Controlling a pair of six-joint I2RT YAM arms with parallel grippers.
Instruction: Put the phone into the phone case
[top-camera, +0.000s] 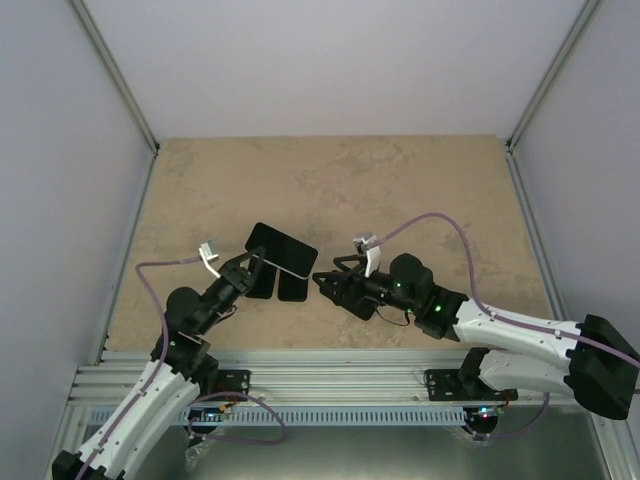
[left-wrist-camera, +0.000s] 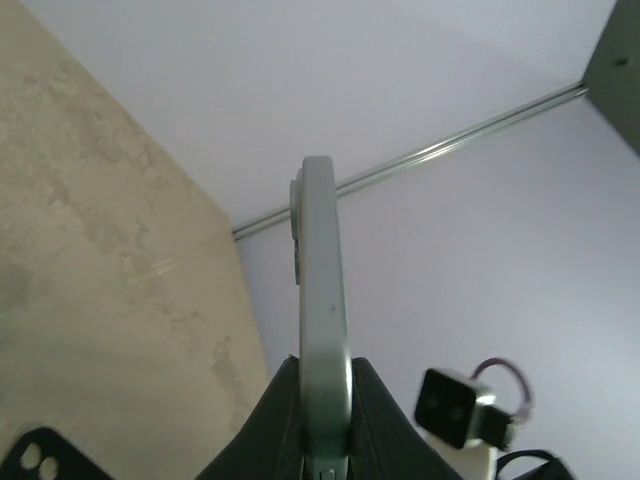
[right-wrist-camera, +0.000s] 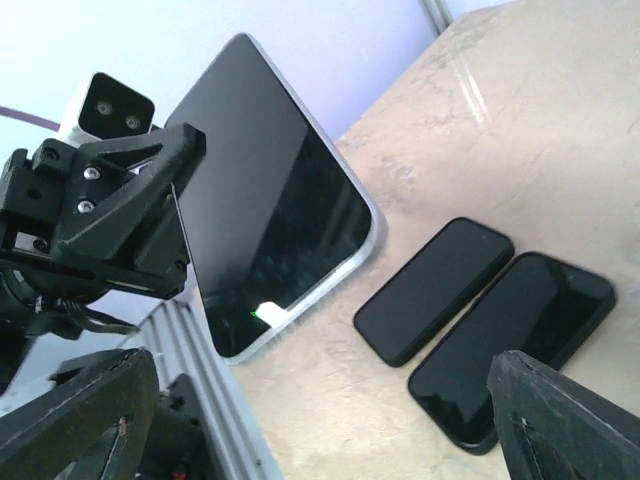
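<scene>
Left: the left gripper (top-camera: 246, 266), jaws clamped on one edge of the phone (top-camera: 283, 250), holds it tilted above the table (top-camera: 400, 180) with its dark screen turned toward the right arm. Centre: the left-hand dark slab (top-camera: 262, 284) and the right-hand dark slab (top-camera: 294, 286) lie flat side by side just beneath the phone; which one is the case cannot be told. Right: the right gripper (top-camera: 324, 285), jaws spread wide and empty, sits near the slabs.

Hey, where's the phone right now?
In the top view, left of centre: the phone is gripped by the left tool, overlapping the far ends of two black slabs lying side by side on the table.
</scene>
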